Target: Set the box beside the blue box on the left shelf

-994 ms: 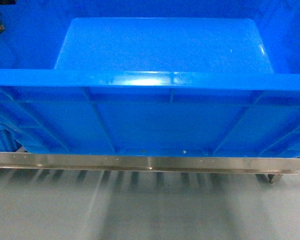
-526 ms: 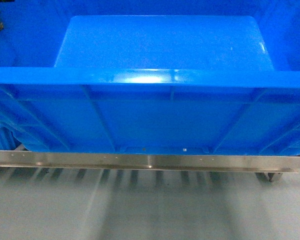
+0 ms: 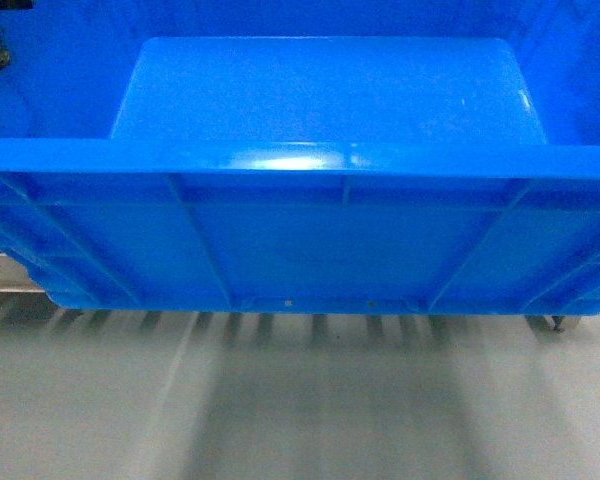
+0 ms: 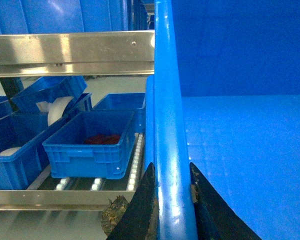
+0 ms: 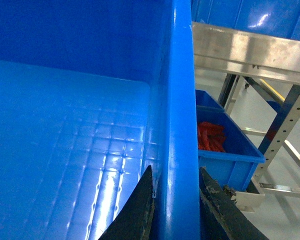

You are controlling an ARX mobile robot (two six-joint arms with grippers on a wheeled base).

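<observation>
The big blue box (image 3: 320, 230) fills most of the head view, its near wall with ribs facing the camera and its smooth floor visible inside. It hangs above the grey floor (image 3: 300, 410), held at both side rims. A strip of metal rail (image 3: 0, 272) shows at the box's lower left corner, and a small caster (image 3: 555, 322) peeks out at its lower right.

The left tool (image 4: 172, 195) is closed on the box's left rim, one dark finger (image 4: 140, 210) outside the wall and the other inside, both touching the thick rim. The right tool (image 5: 175, 200) grips the right rim the same way, a finger on each side of the wall.

In the left wrist view, the left shelf (image 4: 135, 160) with its white rollers lies beside and below the box. A smaller blue bin (image 4: 90, 145) with something red inside sits on the rollers, near the box's wall; more blue bins stand further left. A metal beam (image 4: 70, 52) crosses above them.

In the right wrist view another blue bin (image 5: 225, 150) holding red items sits just beside the box's right wall, under a metal frame (image 5: 250, 55).
</observation>
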